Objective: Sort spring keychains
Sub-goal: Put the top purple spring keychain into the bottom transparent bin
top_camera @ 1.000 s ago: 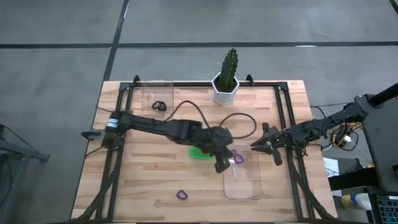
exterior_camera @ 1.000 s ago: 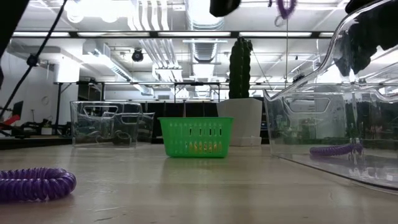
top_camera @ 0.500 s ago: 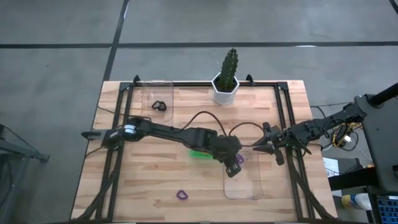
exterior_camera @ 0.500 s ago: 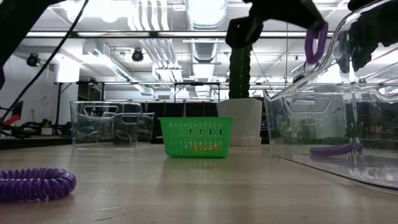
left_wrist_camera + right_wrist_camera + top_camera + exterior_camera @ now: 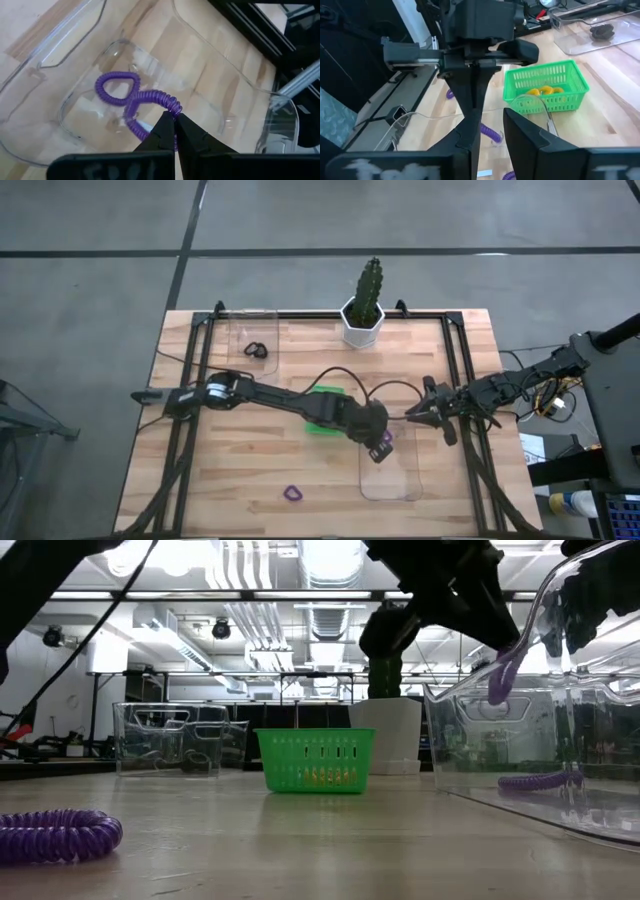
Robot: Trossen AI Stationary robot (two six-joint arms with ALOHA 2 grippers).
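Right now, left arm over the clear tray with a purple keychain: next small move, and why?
Probably open the left gripper and drop the purple keychain. It hangs from shut fingers over the clear tray, where another purple one already lies. The right gripper holds nothing.

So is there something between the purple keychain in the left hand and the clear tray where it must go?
Nothing visible. The left hand holds the purple keychain right above the clear tray, where another purple keychain already lies.
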